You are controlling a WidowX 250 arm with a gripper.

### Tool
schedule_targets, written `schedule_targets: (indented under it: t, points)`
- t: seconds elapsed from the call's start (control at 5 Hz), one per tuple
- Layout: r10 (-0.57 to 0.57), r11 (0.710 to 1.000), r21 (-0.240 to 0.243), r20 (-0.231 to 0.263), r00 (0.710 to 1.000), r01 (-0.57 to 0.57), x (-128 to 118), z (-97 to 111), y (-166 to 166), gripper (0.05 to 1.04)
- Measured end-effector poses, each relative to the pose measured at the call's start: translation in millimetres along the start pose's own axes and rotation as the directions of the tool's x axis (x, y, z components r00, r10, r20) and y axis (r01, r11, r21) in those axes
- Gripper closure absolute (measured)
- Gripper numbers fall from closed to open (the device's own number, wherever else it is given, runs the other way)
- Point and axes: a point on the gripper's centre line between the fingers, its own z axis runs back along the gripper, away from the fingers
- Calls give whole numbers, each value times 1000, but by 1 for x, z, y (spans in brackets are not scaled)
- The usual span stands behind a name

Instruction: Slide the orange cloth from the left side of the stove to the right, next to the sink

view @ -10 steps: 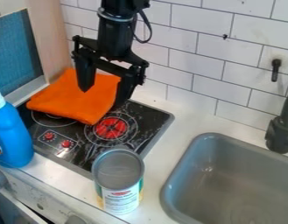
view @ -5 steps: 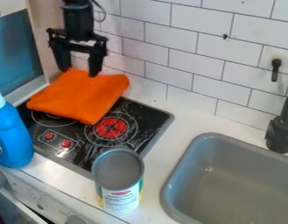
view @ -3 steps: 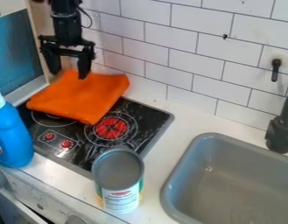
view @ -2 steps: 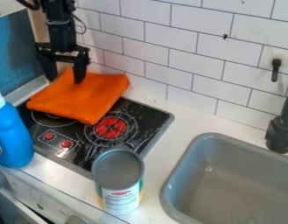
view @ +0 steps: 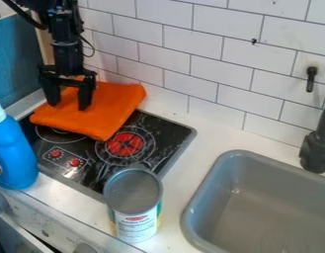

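The black gripper (view: 69,105) hangs over the left part of a folded orange cloth (view: 110,109), its two fingers apart with orange showing between them. Whether the fingertips touch the cloth I cannot tell. The cloth lies across the back left of the black stovetop (view: 161,134), covering part of its burners. A red-centred burner (view: 125,144) shows just in front of the cloth.
A blue bottle with a white cap (view: 12,150) stands left of the stovetop. An open can (view: 133,203) stands at the stovetop's front corner. The grey sink (view: 257,202) and black faucet (view: 316,143) are at the right, with a tiled wall (view: 211,64) behind.
The gripper has moved left from the cloth's right side, and lately lower over its left part. Its fingers stand closer together than two seconds ago. The cloth's right back corner has come into sight.
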Motion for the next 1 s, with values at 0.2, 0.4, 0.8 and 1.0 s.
schedule_targets:
  t: [0.2, 0.4, 0.8, 1.0]
  points:
    - [-16, 1000, -1, 2, 1000, 16, -5, -13, -2, 83]
    - [-33, 999, -26, 32, 999, 34, -8, -15, -7, 83]
    - [-64, 993, -93, 62, 996, 70, -19, -18, -16, 83]
    - [-179, 977, -108, 51, 983, 183, -26, -17, -52, 83]
